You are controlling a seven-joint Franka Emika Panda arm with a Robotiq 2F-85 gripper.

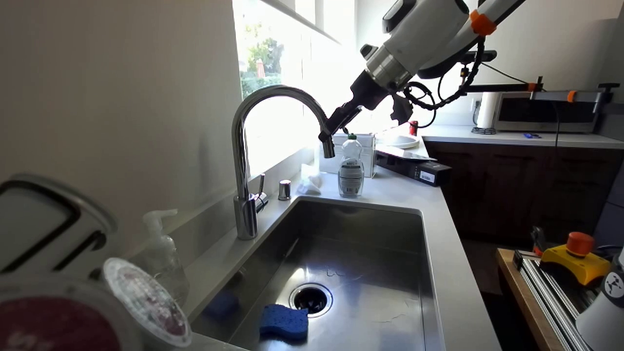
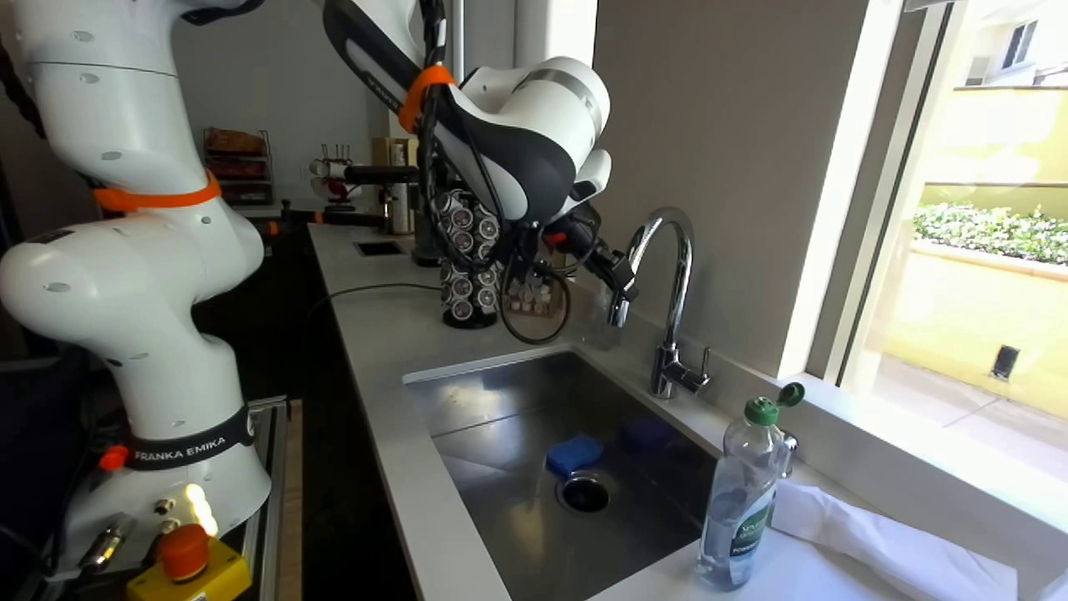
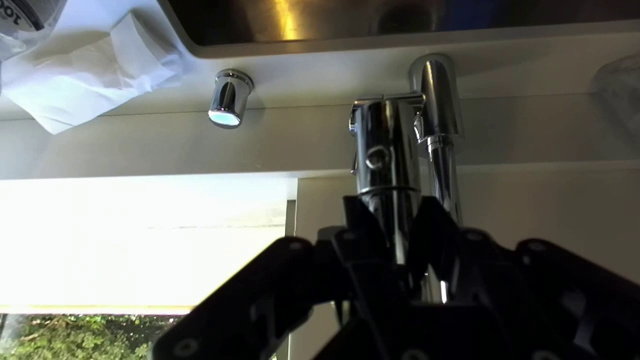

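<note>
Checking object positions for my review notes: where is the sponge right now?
In an exterior view, the blue sponge lies in the sink, at the lower left of the drain.

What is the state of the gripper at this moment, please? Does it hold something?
Gripper: closed, holding the faucet spout between its fingers.

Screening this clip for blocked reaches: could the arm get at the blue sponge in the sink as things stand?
Probably not yet: the gripper looks closed on the faucet spout and would have to let go first. Otherwise the way seems free: the blue sponge lies uncovered in the open sink.
</note>
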